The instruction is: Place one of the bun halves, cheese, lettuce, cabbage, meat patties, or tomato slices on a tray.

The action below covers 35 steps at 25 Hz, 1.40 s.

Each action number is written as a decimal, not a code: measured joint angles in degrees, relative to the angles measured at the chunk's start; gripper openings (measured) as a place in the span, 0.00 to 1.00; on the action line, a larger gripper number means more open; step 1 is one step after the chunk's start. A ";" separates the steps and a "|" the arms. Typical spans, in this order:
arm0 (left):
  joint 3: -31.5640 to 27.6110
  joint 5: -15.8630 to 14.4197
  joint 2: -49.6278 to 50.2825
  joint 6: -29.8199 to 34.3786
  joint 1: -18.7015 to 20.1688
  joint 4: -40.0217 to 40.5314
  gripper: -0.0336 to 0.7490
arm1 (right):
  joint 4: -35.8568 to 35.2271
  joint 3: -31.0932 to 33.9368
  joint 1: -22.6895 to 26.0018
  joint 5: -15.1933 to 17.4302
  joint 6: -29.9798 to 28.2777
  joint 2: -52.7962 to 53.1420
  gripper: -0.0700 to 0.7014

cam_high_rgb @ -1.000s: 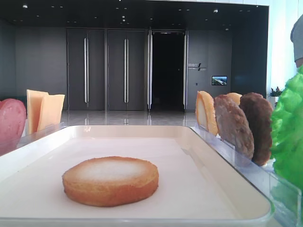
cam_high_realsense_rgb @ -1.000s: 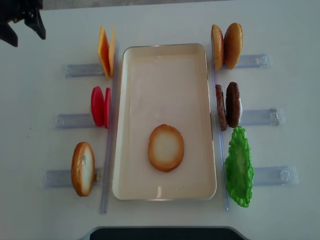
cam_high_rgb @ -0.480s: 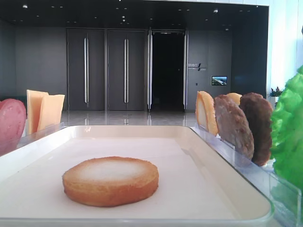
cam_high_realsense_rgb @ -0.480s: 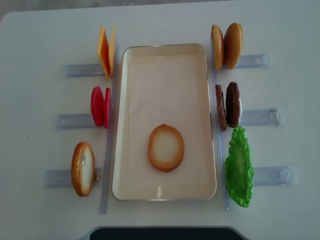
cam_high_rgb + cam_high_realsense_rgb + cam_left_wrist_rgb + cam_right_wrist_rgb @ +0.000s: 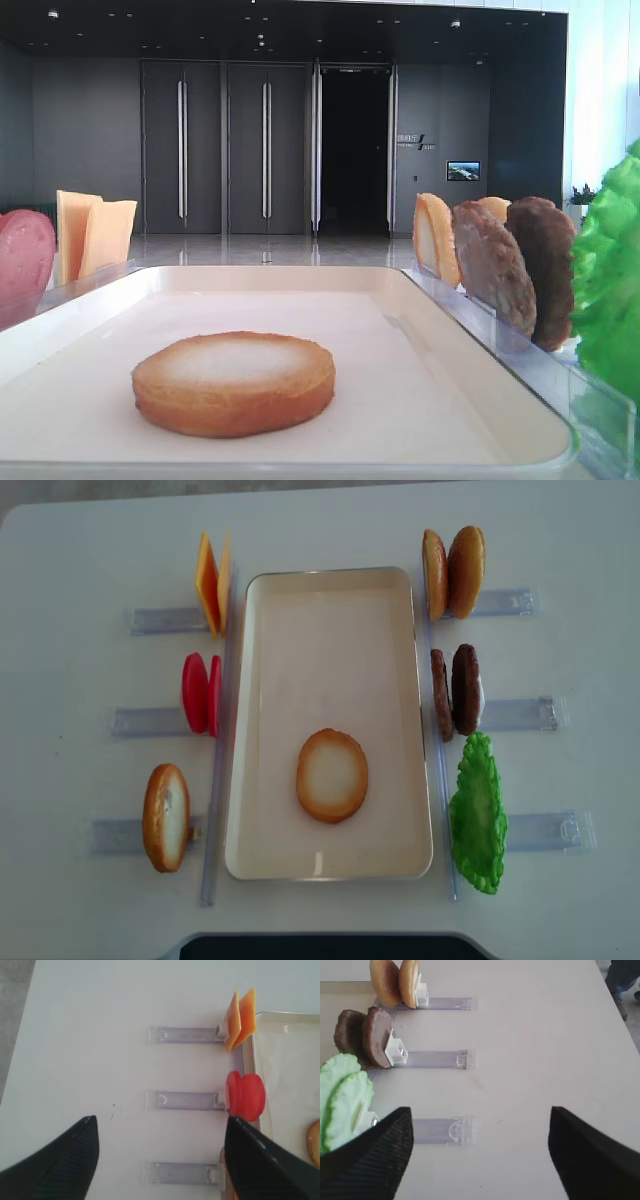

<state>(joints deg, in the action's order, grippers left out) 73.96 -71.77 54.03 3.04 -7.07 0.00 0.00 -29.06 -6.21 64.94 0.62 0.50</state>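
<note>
One bun half (image 5: 332,775) lies flat, pale cut face up, on the cream tray (image 5: 330,600). Standing on edge beside the tray: cheese slices (image 5: 212,582), tomato slices (image 5: 200,693) and another bun half (image 5: 165,817) left; two bun halves (image 5: 453,572), meat patties (image 5: 456,691) and lettuce (image 5: 477,815) right.

I see six clear plastic slotted racks (image 5: 160,620) lying flat on the white tabletop (image 5: 70,570); beyond, dark double doors (image 5: 225,148) with vertical handles.

Dark panelled wall (image 5: 200,150), open doorway (image 5: 355,150)
</note>
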 joint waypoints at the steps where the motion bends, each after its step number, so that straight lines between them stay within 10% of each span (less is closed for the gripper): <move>1: -1.46 -0.08 -2.26 0.21 0.00 0.00 0.81 | 0.00 0.00 0.00 0.00 0.00 0.00 0.78; 12: -17.91 -0.22 -24.75 2.13 0.00 -0.48 0.81 | 0.00 0.00 0.00 0.00 0.00 0.00 0.78; 24: -38.17 7.43 -45.20 3.16 0.00 -2.75 0.77 | 0.00 0.00 0.00 0.00 0.00 0.00 0.78; 35: -45.61 7.04 -54.96 3.83 0.00 -2.81 0.73 | 0.00 0.00 0.00 0.00 0.00 0.00 0.78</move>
<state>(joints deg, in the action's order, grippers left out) 28.35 -64.73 -0.93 6.88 -7.07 -2.81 0.00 -29.06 -6.21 64.94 0.62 0.50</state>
